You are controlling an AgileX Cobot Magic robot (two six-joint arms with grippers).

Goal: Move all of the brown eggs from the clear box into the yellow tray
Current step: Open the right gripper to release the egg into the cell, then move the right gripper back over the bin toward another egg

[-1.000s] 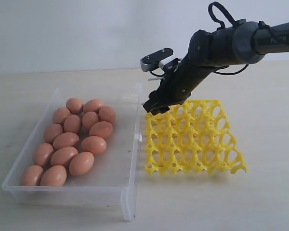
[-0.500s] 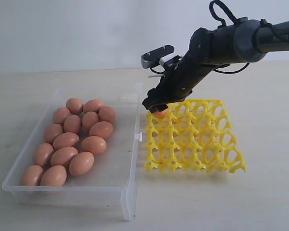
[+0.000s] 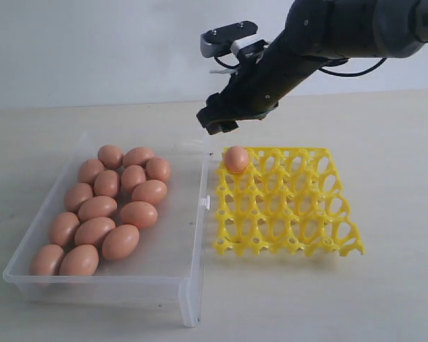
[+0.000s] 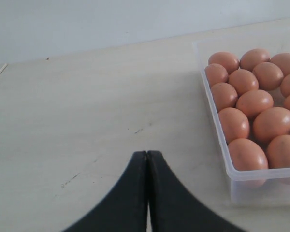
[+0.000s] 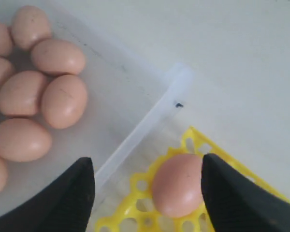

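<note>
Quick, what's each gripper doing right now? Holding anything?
Left gripper: shut, holding nothing.
Right gripper: open, holding nothing; one brown egg sits in the yellow tray beneath it.

On the worktop (image 3: 307,299), side by side: box (image 3: 192,285) on the left, tray (image 3: 292,151) on the right, facing sides just beside each other, perhaps touching. Holds, in the box, eggs (image 3: 98,208) bunched in touching rows along the left wall, from near end to far end. Holds, in the tray, a lone egg (image 3: 236,158) in the far-left corner cup, next to the box's far-right corner. Above that corner, clear of the lone egg: right fingers (image 3: 210,120). Outside the box, off one of its corners, above the worktop: left fingers (image 4: 130,203).
</note>
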